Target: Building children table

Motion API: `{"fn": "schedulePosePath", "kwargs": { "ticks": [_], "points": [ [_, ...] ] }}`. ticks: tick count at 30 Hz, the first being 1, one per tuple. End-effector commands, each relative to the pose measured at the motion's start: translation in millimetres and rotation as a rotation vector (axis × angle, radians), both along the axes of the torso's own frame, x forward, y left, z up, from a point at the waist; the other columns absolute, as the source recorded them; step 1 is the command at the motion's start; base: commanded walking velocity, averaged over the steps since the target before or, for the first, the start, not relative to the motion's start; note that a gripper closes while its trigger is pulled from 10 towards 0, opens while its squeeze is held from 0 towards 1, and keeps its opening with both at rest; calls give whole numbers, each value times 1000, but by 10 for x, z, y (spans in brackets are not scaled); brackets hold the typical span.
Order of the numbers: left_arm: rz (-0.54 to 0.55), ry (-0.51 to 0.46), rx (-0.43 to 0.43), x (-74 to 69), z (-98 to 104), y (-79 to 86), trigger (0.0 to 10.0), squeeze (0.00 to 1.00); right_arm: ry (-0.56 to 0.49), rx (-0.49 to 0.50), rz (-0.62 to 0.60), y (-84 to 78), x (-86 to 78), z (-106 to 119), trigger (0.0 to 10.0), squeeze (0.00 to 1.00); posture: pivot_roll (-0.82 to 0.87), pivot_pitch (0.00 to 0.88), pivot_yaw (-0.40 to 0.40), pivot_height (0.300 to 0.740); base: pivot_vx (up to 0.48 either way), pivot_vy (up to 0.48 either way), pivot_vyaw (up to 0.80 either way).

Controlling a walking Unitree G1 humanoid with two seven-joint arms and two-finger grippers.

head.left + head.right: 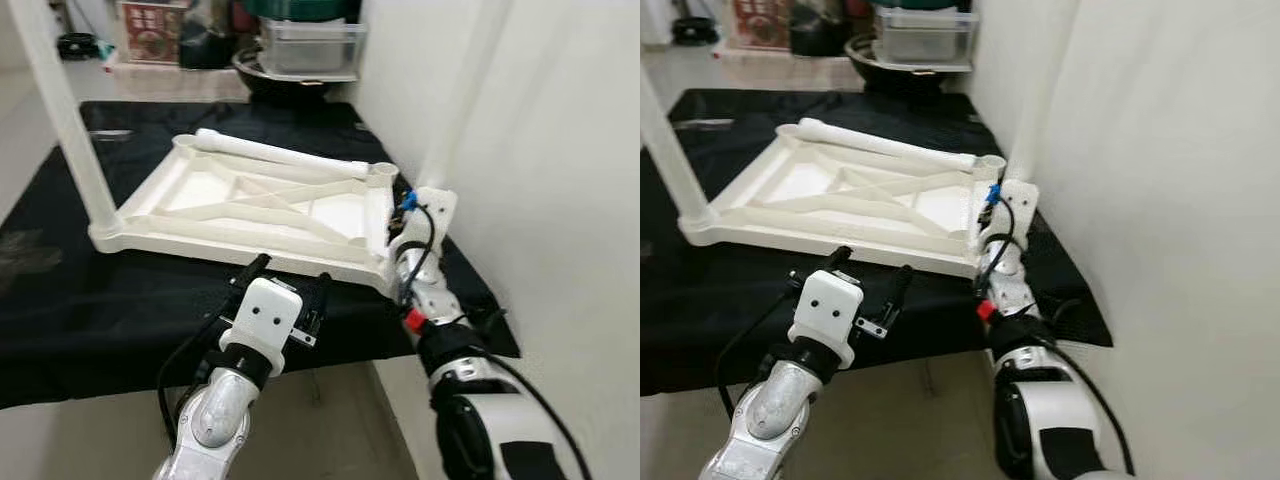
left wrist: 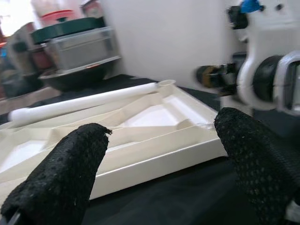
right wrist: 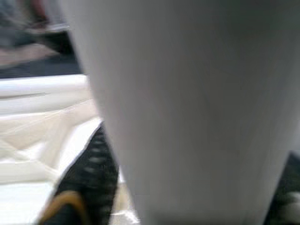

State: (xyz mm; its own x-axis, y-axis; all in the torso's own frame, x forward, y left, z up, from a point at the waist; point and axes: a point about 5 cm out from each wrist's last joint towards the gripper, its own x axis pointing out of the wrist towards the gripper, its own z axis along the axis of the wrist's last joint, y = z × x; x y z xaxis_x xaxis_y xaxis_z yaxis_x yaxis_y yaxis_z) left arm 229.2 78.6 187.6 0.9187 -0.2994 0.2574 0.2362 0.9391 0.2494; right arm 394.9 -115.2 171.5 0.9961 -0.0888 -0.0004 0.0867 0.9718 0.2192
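Black cloth point(image 1: 120, 310) covers a low surface beside a white wall point(image 1: 560, 150), and on it lies the white plastic children tabletop point(image 1: 250, 205), turned upside down so its ribbed underside with crossed braces faces up. One white plastic leg point(image 1: 62, 110) already stands upright in the near-left corner socket, seen from the robot. Second white round leg point(image 1: 280, 152) lies flat along the far edge of the tabletop, loose, btw the two far corners. Third white leg point(image 1: 1040, 80) is held upright in the air beside the tabletop's right edge, close to the wall.

Right gripper point(image 1: 400, 235) is beside this right edge, by the leg's base; in the right wrist view the pale leg point(image 3: 187, 112) is very close and blurred, with a black finger point(image 3: 89, 178) just beside it. Fingers are around the leg, holding it.

Left gripper point(image 1: 872, 285) hovers over the cloth just in front of the tabletop's near edge, approx. in the middle, not touching it. Its two black fingers point(image 2: 65, 183) are spread apart with nothing btw them.

Behind the cloth, in the bkgd, a clear plastic box point(image 1: 310, 45) sits on a dark bowl point(image 1: 280, 80), next to a red printed carton point(image 1: 150, 30).
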Motion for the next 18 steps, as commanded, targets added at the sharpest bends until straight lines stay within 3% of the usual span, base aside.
{"fn": "schedulePosePath", "kwargs": {
  "ticks": [1, 3, 5, 8, 9, 12, 13, 14, 18],
  "points": [
    [-2, 4, 3, -1, -7, -19, 10000, 0, -80, 13, 193, 245, -34, 47, 10000, 0, 111, 37, -125, 740, 0, 0, 0],
    [-2, 3, 3, 1, -5, -20, 10000, 0, -111, 6, 252, 274, -38, 77, 10000, 0, 111, 37, -125, 740, 0, 0, 0],
    [0, 2, 2, 5, 2, -14, 10000, 0, -177, -5, 475, 345, -75, 136, 10000, 0, 109, 41, -121, 740, 0, 0, 0],
    [1, 1, 1, 5, 5, -11, 10000, 0, -169, 16, 897, 384, -200, 107, 10000, 0, 109, 41, -126, 740, 0, 0, 0],
    [1, 1, 1, 5, 5, -11, 10000, 0, -162, 29, 988, 380, -237, 99, 10000, 0, 109, 41, -126, 740, 0, 0, 0],
    [0, 0, 2, 5, 6, -11, 10000, 0, -157, 18, 1084, 367, -277, 96, 10000, 0, 110, 41, -124, 740, 0, 0, 0],
    [1, 1, 0, 5, 7, -9, 10000, 0, -128, -4, 1274, 341, -350, 90, 10000, 0, 111, 43, -127, 740, 0, 0, 0],
    [0, 0, 2, 4, 6, -10, 10000, 0, -119, -20, 1347, 339, -377, 90, 10000, 0, 112, 44, -125, 740, 0, 0, 0],
    [-1, 0, 3, 4, 6, -9, 10000, 0, -117, -68, 1427, 372, -401, 89, 10000, 0, 115, 45, -126, 740, 0, 0, 0]
  ]
}}
